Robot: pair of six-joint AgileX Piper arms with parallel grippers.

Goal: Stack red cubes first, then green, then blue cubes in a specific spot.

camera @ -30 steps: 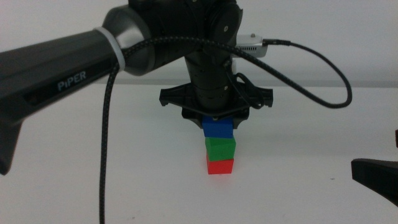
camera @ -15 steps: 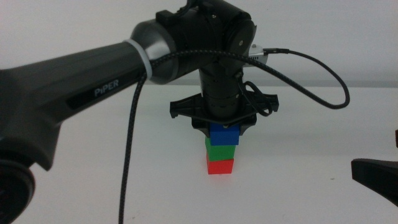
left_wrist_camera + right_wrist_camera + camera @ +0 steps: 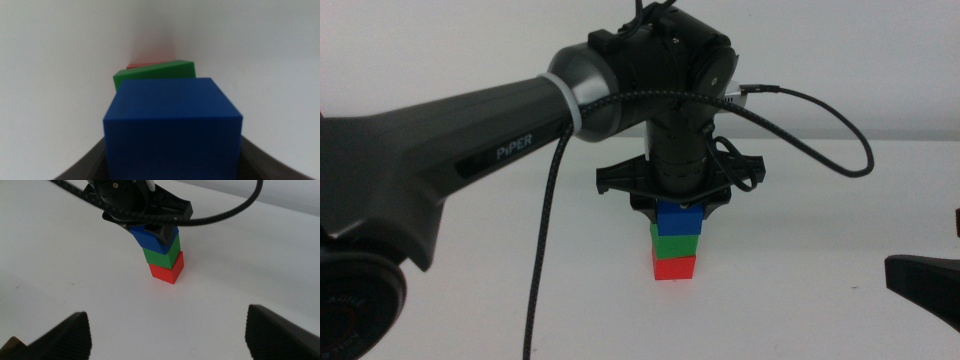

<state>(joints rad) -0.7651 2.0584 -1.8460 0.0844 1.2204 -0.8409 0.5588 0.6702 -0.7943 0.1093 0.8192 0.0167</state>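
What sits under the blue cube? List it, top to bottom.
Under the blue cube sits the green cube, then the red cube on the white table. The left gripper covers the blue cube's top; contact faces are hidden.

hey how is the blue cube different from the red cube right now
The blue cube is at the top of the stack, with the left gripper down over it; the red cube is at the bottom, resting on the white table, with no gripper near it. The blue cube sits on the green cube; the red cube lies under it. They look alike in size and plain matte finish. The right gripper waits off to the side.
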